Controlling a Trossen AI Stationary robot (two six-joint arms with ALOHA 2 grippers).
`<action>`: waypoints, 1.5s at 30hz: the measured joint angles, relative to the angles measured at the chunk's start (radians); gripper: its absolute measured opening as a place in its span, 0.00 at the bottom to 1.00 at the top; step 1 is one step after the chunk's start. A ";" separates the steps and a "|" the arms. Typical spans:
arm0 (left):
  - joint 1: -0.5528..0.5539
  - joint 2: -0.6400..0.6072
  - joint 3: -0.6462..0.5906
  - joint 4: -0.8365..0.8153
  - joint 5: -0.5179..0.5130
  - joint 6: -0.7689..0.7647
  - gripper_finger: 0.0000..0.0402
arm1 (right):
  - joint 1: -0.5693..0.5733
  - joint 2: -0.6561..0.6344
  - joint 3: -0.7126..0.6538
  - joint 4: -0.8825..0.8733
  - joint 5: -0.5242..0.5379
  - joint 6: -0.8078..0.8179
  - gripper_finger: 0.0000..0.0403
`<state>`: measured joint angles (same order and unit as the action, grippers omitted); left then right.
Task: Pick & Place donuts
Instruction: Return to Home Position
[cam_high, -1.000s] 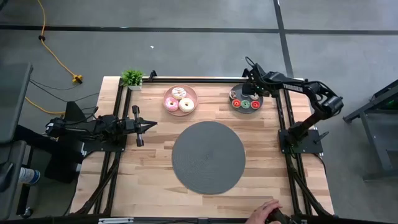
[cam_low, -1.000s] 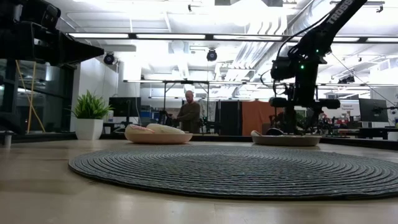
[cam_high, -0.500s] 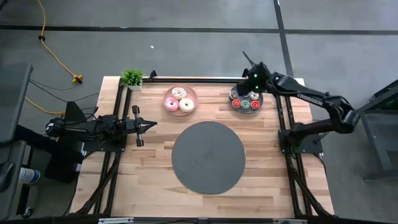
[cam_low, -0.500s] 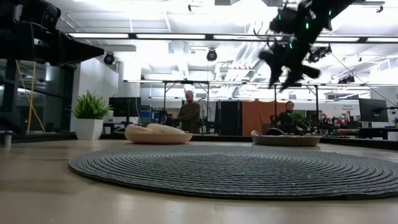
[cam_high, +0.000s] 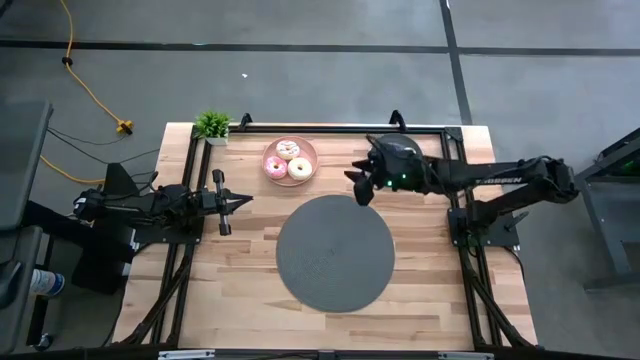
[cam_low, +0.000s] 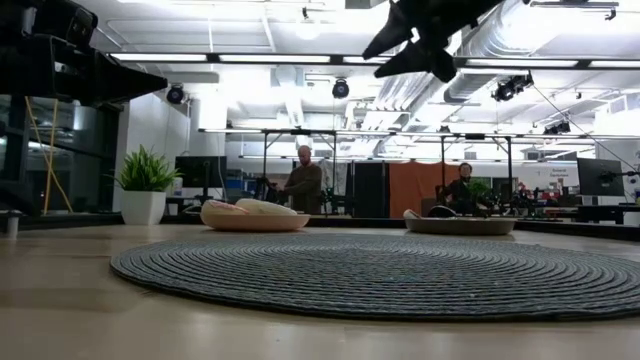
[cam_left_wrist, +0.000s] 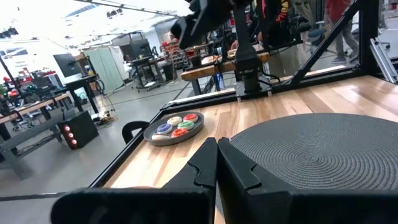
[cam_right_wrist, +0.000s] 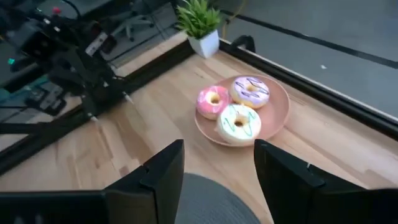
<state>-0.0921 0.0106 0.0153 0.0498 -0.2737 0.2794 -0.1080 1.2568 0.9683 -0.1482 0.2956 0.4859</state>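
Note:
Three larger donuts, pink (cam_right_wrist: 211, 99), purple-frosted (cam_right_wrist: 250, 90) and white (cam_right_wrist: 239, 122), lie on a pink plate (cam_high: 290, 160) near the table's far edge. Several smaller donuts (cam_left_wrist: 174, 126) lie on a grey plate (cam_left_wrist: 157, 137); in the high view my right arm hides that plate. My right gripper (cam_right_wrist: 217, 180) is open and empty. It hangs high above the table (cam_low: 400, 50), over the far edge of the grey mat, right of the pink plate (cam_high: 357, 183). My left gripper (cam_left_wrist: 217, 163) is shut and waits at the table's left side (cam_high: 245, 200).
A big round dark grey mat (cam_high: 335, 252) covers the table's middle. A small potted plant (cam_high: 212, 125) stands at the far left corner. Black frame rails run along the far edge and both sides. People stand in the room beyond the table (cam_low: 303, 185).
My right gripper has risen from over the grey plate and swung toward the table's left, ending high over the mat's far edge beside the pink plate. A person's hand that showed at the table's near edge is gone.

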 joint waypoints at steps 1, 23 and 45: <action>0.000 0.000 0.000 0.000 0.000 0.000 0.00 | 0.017 0.000 -0.001 -0.007 0.023 0.009 0.46; 0.000 0.000 0.000 0.000 0.000 0.000 0.00 | 0.177 -0.240 -0.003 -0.479 0.069 -0.110 0.01; 0.000 0.000 0.000 0.000 0.000 0.000 0.00 | 0.247 -0.945 -0.567 -0.349 -0.159 -0.086 0.00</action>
<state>-0.0919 0.0107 0.0153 0.0494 -0.2736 0.2794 0.1387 0.3120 0.4011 -0.4973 0.1371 0.4001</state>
